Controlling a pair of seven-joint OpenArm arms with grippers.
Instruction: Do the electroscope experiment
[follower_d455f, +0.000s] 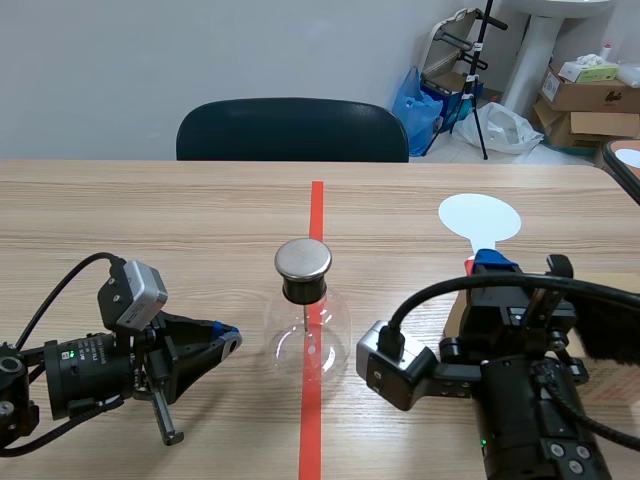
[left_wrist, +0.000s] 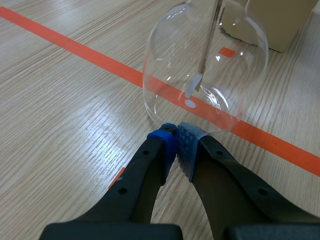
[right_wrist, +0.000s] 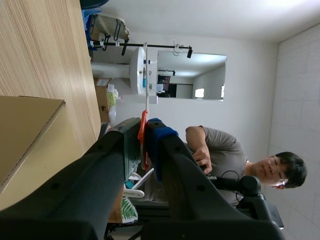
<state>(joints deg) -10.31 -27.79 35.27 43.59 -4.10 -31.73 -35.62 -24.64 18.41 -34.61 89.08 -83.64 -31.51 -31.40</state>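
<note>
Left claw (follower_d455f: 228, 335) is shut tight with nothing in it. Its blue tips (left_wrist: 167, 142) sit low on the table (follower_d455f: 150, 220), just beside the glass flask (follower_d455f: 310, 340). They are very near the glass, but I cannot tell if they touch it.

The flask stands right on the red tape line (follower_d455f: 316, 210). It has a shiny metal cap (follower_d455f: 303, 258) on top, and a thin rod (left_wrist: 207, 45) hangs down inside it.

On the other side of the flask is the right claw (follower_d455f: 492, 262). It is squeezed shut on the orange stick (right_wrist: 143, 135) of a white round paddle (follower_d455f: 480, 217). The paddle's round end points away, past the flask.

A brown box (left_wrist: 272, 25) sits just past the flask.

Far behind the flask, a dark chair (follower_d455f: 292, 130) stands at the table's far edge.
</note>
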